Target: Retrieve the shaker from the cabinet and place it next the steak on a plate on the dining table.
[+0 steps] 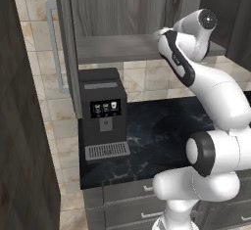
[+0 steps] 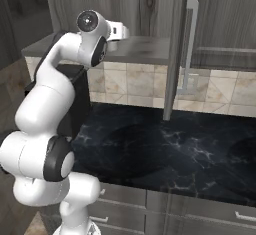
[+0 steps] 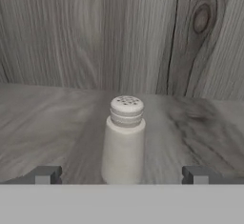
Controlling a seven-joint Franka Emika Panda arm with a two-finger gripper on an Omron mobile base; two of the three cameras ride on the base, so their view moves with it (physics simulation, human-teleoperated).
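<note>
The cabinet (image 1: 122, 9) stands open, its door (image 2: 176, 49) swung out edge-on with the long light bar handle (image 2: 189, 49) on it. Inside, on the grey wood-grain shelf (image 3: 47, 123), stands the shaker (image 3: 123, 142), upright and alone, well forward of the cabinet's back wall (image 3: 119, 32), which carries a dark knot in its grain.

The shaker is a small whitish-grey cylinder with a slightly narrower ribbed neck and a rounded cap dotted with small holes.

The end effector (image 3: 123, 174) is level with the shaker's lower body, its two dark fingertips (image 3: 45, 174) spread wide apart, one on either side of the shaker and clear of it; nothing is gripped. Bare shelf lies to both sides of the shaker and behind it.

Below the cabinet, the black marbled desk (image 2: 165, 144) carries a dark coffee machine (image 1: 102, 119) under the shelf's left end, next to the cabinet's side panel. To the right of the coffee machine the desk top lies open up to the tiled wall (image 2: 130, 86). Grey drawers (image 1: 127, 199) run under the desk's front edge.
</note>
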